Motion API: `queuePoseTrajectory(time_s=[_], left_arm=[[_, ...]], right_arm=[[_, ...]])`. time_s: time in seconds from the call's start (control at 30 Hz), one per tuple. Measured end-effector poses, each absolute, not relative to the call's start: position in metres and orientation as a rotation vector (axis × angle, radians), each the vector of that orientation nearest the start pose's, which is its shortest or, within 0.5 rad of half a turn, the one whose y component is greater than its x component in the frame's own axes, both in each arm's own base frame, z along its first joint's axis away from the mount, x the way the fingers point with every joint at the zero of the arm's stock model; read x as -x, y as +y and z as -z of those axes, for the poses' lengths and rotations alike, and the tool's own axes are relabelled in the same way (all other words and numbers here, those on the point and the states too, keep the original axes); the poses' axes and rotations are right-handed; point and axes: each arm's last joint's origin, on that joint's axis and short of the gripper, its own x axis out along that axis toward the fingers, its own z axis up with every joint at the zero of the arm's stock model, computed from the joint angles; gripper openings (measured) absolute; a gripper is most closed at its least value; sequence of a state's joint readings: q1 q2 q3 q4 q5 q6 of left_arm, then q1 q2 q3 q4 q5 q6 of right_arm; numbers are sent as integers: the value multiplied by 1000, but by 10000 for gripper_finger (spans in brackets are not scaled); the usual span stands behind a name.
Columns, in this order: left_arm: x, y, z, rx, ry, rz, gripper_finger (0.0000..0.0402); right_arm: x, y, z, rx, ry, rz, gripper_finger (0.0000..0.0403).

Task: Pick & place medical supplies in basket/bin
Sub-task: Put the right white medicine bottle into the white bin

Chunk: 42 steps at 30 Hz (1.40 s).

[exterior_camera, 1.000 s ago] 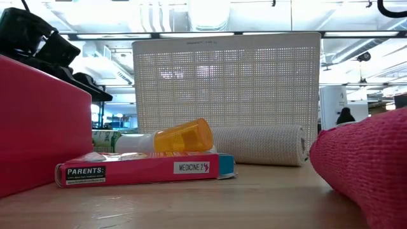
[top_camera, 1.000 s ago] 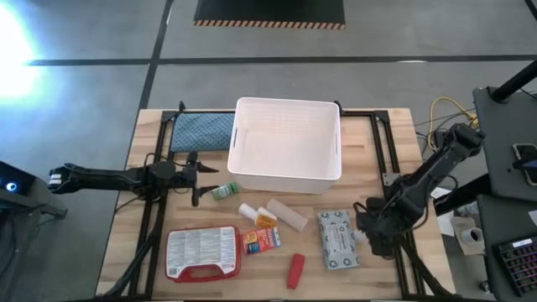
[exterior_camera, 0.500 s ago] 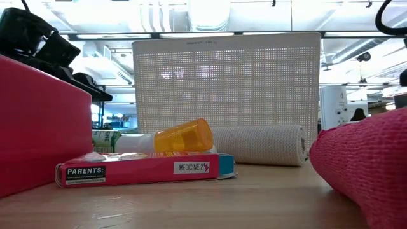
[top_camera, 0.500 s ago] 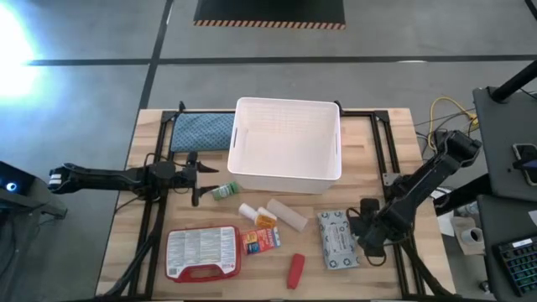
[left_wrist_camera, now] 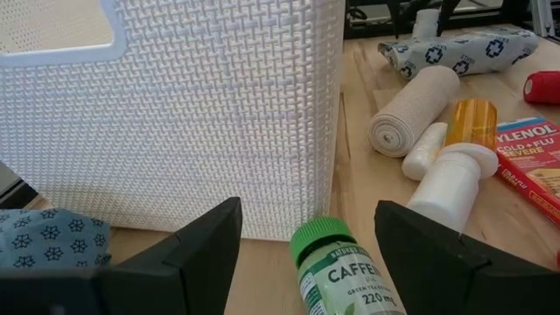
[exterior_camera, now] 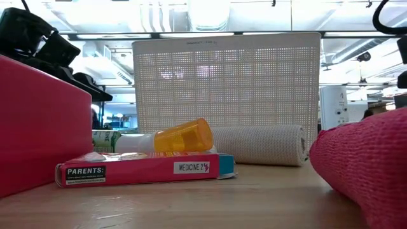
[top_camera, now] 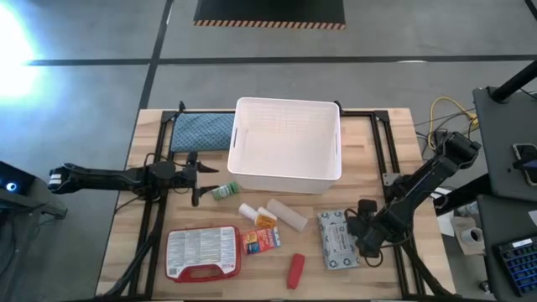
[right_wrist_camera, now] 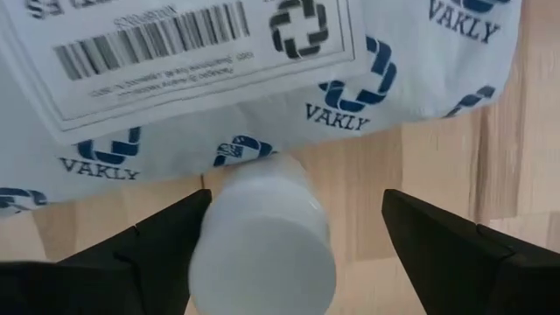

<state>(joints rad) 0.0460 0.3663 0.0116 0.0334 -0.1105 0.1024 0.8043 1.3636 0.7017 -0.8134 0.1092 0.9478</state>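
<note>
The white slotted bin stands at the table's far middle. In front of it lie the green bottle, white bottles, beige roll, orange-red box, red case, red tube and grey-white soft pack. My left gripper is open and level, with the green bottle's cap just ahead between its fingers. My right gripper is open and points down, with a small white bottle beside the soft pack between its fingers.
A blue-grey folded cloth lies left of the bin at the far edge. An orange pill bottle lies between the white bottle and the roll. Black frame rails run along both sides of the table. Bare wood shows along the near edge.
My right gripper has moved down and slightly left, closing in on the soft pack's right side. The left arm and all the supplies have stayed put.
</note>
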Motion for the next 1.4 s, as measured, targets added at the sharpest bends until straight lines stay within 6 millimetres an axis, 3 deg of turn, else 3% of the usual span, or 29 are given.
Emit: queuePoseTrajectory(time_s=[0.47, 0.83, 1.0, 1.2, 1.4], left_arm=[[-115, 9, -139, -112, 329, -139, 242], [-115, 9, -139, -112, 329, -139, 242], [-115, 9, -139, -112, 329, -139, 242], [-115, 9, -139, -112, 329, -139, 242], [-115, 9, -139, -112, 329, -139, 242]], right_arm=[[-145, 146, -162, -146, 1409, 119, 321], [-145, 146, -161, -173, 1403, 145, 214], [-144, 144, -164, -313, 1381, 265, 170], [-143, 136, -191, -481, 1165, 361, 164], [-133, 115, -250, -714, 771, 363, 182]])
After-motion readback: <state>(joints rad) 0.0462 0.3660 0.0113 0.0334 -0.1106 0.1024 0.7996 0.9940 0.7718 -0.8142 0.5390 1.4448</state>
